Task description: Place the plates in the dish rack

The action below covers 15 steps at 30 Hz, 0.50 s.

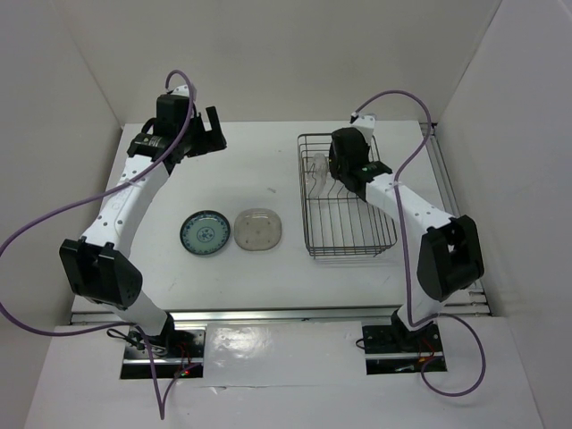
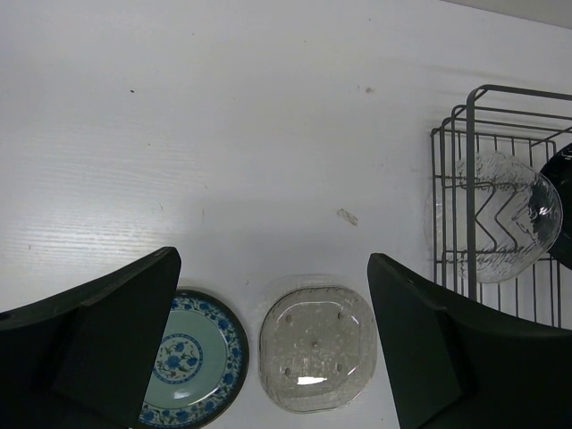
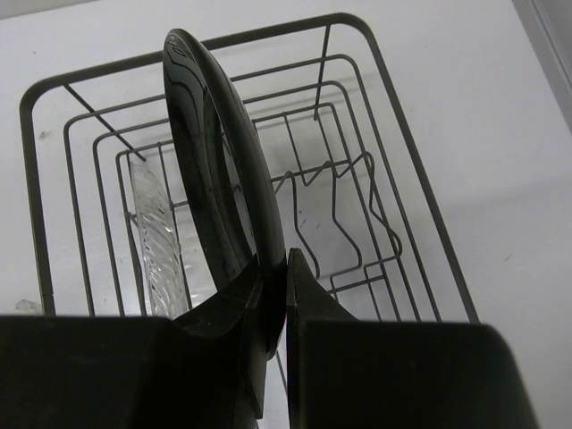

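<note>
My right gripper [image 3: 284,268] is shut on the rim of the glossy black plate [image 3: 214,179] and holds it upright on edge inside the dish rack [image 3: 393,107]. The clear glass plate [image 3: 156,223] stands on edge beside it, at the rack's far end [image 1: 319,170]. The blue-green patterned plate [image 1: 205,234] and the beige translucent plate [image 1: 259,230] lie flat side by side on the table, left of the rack [image 1: 350,254]. My left gripper [image 1: 201,134] is open and empty, raised well above the table; its view looks down on both flat plates [image 2: 192,357] [image 2: 317,359].
White walls enclose the table on the left, back and right. The rack's upright divider prongs [image 3: 344,223] stand right of the black plate. The right arm [image 1: 407,206] stretches over the rack's right side.
</note>
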Tool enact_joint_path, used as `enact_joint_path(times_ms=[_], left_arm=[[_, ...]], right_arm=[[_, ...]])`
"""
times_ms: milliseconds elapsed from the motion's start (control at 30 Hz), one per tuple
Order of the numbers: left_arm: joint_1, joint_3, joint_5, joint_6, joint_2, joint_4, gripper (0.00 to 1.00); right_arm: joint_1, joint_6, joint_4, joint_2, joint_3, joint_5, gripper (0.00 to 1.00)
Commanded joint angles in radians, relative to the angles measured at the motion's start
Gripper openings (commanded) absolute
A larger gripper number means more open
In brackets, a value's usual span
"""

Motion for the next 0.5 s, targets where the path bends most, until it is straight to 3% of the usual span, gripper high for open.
enact_joint_path(times_ms=[0, 267, 333, 467], left_arm=[[0.006, 0.033, -0.001, -0.005, 0.004, 0.011, 1.0], [0.006, 0.033, -0.001, -0.005, 0.004, 0.011, 1.0], [0.006, 0.033, -0.001, 0.004, 0.004, 0.011, 1.0], [0.006, 0.033, -0.011, 0.004, 0.004, 0.011, 1.0]], right_arm=[[0.019, 0.02, 0.072, 0.011, -0.002, 0.012, 0.0], [0.048, 0.04, 0.072, 0.043, -0.002, 0.023, 0.0], [0.048, 0.04, 0.072, 0.052, -0.002, 0.032, 0.13], [0.059, 0.04, 0.072, 0.061, -0.002, 0.041, 0.2]])
